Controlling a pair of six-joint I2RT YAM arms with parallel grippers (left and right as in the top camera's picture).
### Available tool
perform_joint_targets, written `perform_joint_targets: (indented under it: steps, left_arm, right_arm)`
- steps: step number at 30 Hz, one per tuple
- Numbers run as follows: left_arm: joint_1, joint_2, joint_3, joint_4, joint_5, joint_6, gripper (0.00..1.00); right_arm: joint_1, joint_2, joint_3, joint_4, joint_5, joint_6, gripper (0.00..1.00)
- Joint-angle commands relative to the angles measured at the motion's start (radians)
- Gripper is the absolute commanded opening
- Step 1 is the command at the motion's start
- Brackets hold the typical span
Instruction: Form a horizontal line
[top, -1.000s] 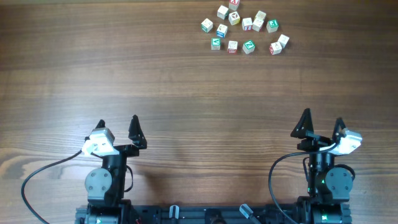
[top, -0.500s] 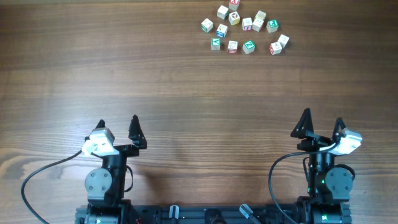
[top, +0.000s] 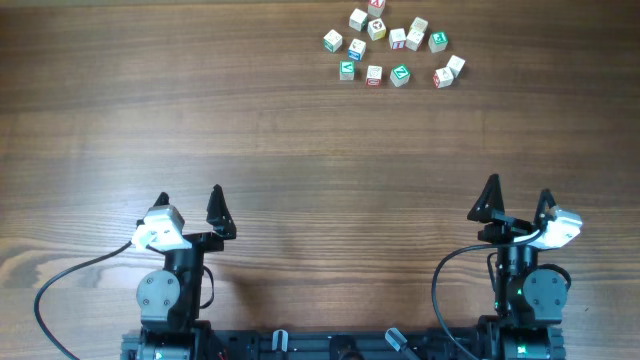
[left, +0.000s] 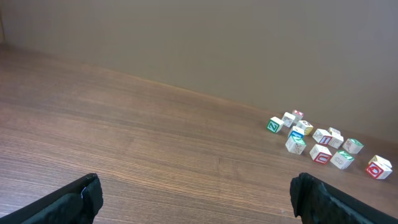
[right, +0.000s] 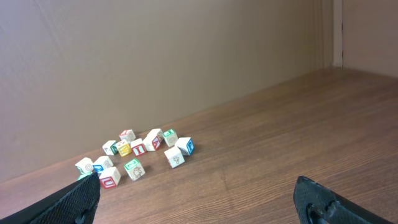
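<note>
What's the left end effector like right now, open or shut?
Open: the left end effector has its fingers far apart, nothing between them.

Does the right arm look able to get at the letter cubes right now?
Probably yes: only bare table lies between the open right gripper and the cubes, nothing blocking. They sit far off, so it may be a long stretch.

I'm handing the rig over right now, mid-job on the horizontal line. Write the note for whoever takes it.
Left gripper: open, empty, at the near edge of the table.
Right gripper: open, empty, also at the near edge.
Letter cubes: a loose cluster at the far edge, right of centre, nearer the right arm.
Done: nothing evident; no clean row shows.
Left: pick cubes and set them edge to edge in a horizontal row.
</note>
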Motion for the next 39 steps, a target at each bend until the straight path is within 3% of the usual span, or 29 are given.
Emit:
perform_joint_targets:
  steps: [1, 12, 17, 22, 28, 35, 39]
  left_arm:
    - [-0.005, -0.007, -0.010, 0.000, 0.016, 0.020, 1.00]
    - [-0.003, -0.007, -0.010, 0.008, -0.001, 0.021, 1.00]
    - [-0.005, -0.007, -0.004, 0.080, 0.171, 0.016, 1.00]
    - [-0.005, -0.006, 0.057, 0.036, 0.207, 0.016, 1.00]
    - [-0.005, 0.054, 0.188, -0.021, 0.294, 0.011, 1.00]
    - [-0.005, 0.265, 0.419, -0.115, 0.406, -0.011, 1.00]
    - [-0.005, 0.446, 0.622, -0.310, 0.432, -0.044, 1.00]
  right_arm:
    - [-0.008, 0.000, -0.001, 0.005, -0.016, -0.008, 1.00]
    - [-0.008, 0.000, -0.001, 0.005, -0.016, -0.008, 1.00]
    - [-0.008, 0.000, -0.001, 0.005, -0.016, -0.008, 1.00]
    - [-0.008, 0.000, -0.001, 0.005, -0.016, -0.008, 1.00]
    - [-0.008, 0.000, -0.001, 0.005, -0.016, -0.008, 1.00]
    - [-0.008, 0.000, -0.001, 0.005, -0.016, -0.008, 1.00]
    - [-0.008, 0.000, -0.001, 0.005, -0.016, -0.008, 1.00]
